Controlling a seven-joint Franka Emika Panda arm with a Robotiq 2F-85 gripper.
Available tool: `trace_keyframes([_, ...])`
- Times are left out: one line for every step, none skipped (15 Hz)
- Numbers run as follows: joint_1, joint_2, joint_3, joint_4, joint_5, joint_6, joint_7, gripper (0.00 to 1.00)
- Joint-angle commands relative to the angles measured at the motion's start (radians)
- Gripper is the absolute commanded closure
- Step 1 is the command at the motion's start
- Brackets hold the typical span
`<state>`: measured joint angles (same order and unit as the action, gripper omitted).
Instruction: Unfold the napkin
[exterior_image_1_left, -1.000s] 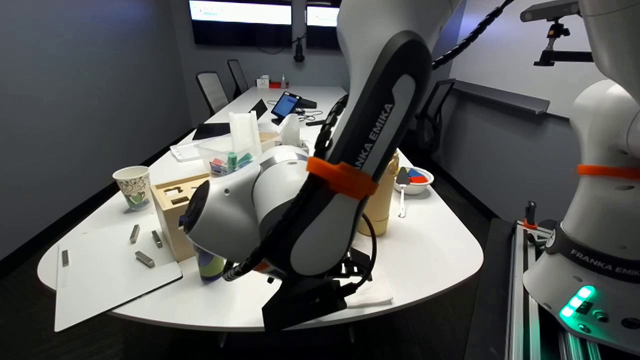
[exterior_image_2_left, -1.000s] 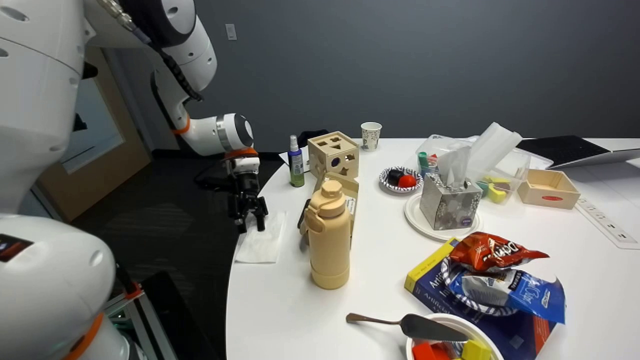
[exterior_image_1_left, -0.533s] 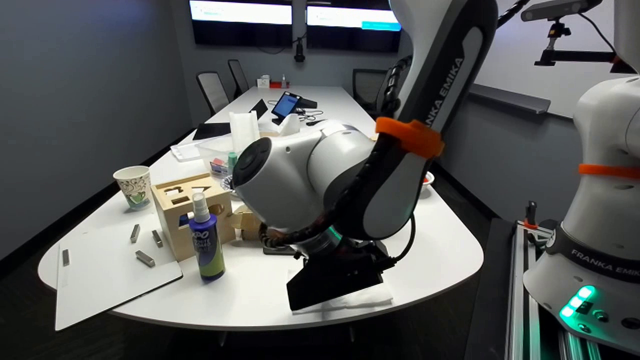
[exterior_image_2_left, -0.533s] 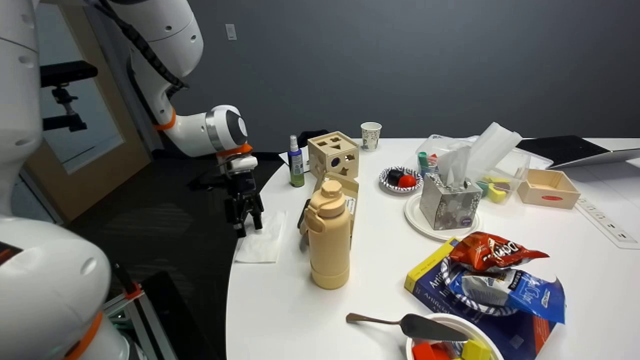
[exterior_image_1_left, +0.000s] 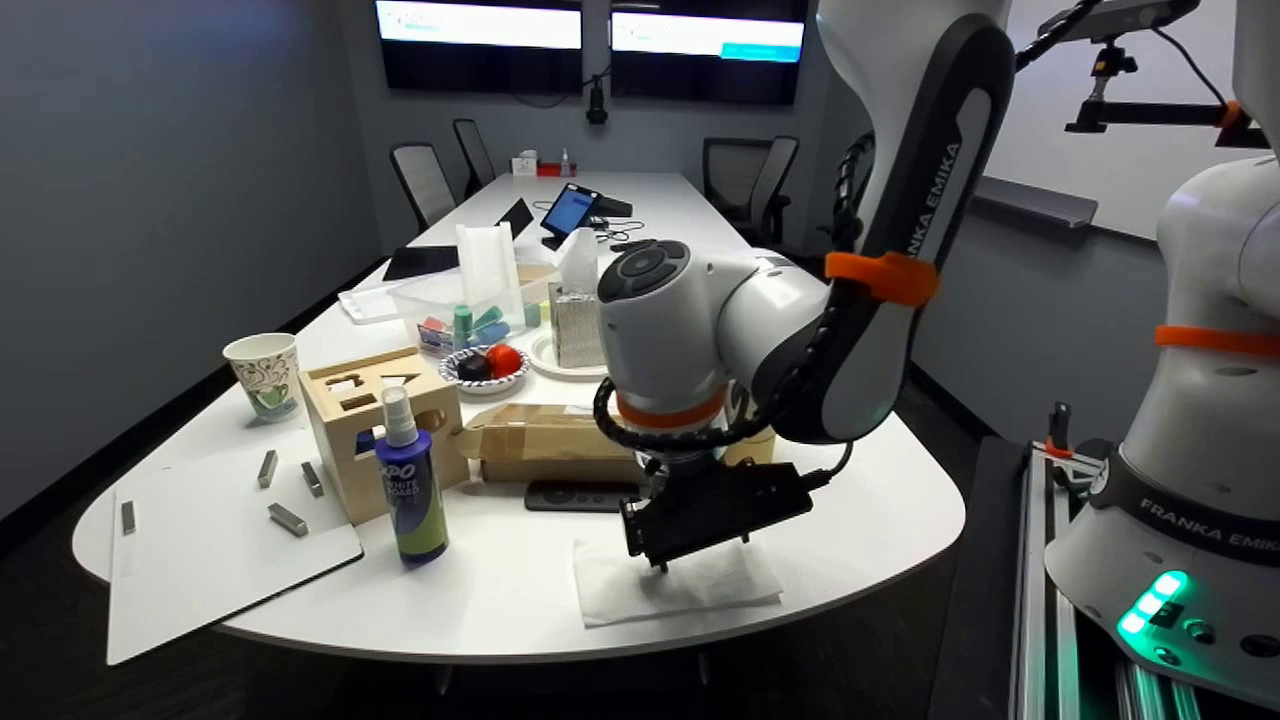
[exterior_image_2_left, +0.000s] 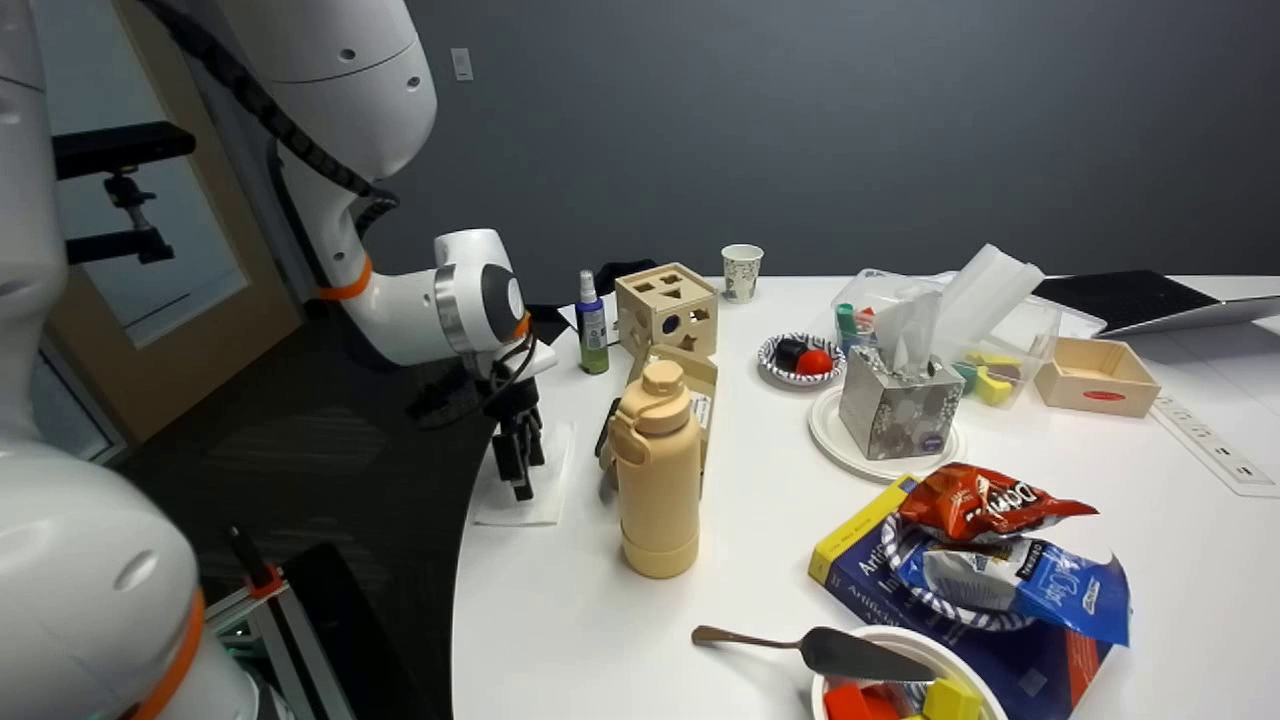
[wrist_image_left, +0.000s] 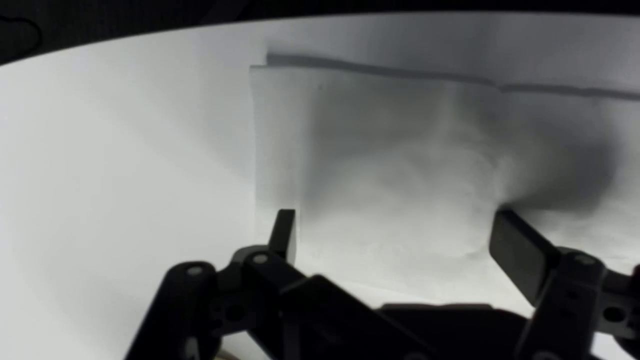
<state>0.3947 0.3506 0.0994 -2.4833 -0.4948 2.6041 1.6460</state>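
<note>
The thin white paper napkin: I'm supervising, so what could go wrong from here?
The napkin lies nearly flat, so the wide-open black jaws may pinch several layers at once and drag it instead of unfolding it. It also lies near the curved edge of the white table, so a pull that way might slide it off.

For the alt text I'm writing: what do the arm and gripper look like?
The arm is rounded, white and grey, with black panels, orange bands, a ribbed black cable, white FRANKA EMIKA lettering and green indicator lights. The gripper is black, with jointed linkages and flat, blocky fingertips.
</note>
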Motion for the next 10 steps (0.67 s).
trace_keyframes([-0.026, -0.045, -0.023, -0.083, -0.004, 0.129, -0.109, 0.00])
trace_keyframes([-0.026, -0.047, -0.032, -0.092, -0.004, 0.157, -0.134, 0.00])
trace_keyframes([-0.022, -0.053, -0.038, -0.099, 0.001, 0.173, -0.157, 0.00])
trace_keyframes([-0.018, -0.059, -0.046, -0.104, 0.003, 0.186, -0.180, 0.00])
trace_keyframes([-0.010, -0.069, -0.051, -0.110, 0.005, 0.188, -0.196, 0.00])
trace_keyframes([-0.006, -0.079, -0.049, -0.111, 0.013, 0.183, -0.216, 0.00])
trace_keyframes([-0.008, -0.077, -0.044, -0.106, 0.023, 0.177, -0.241, 0.00])
trace_keyframes([-0.009, -0.073, -0.041, -0.103, 0.030, 0.179, -0.260, 0.00])
trace_keyframes([-0.011, -0.065, -0.039, -0.099, 0.036, 0.188, -0.278, 0.00])
trace_keyframes([-0.013, -0.054, -0.039, -0.095, 0.039, 0.200, -0.296, 0.00])
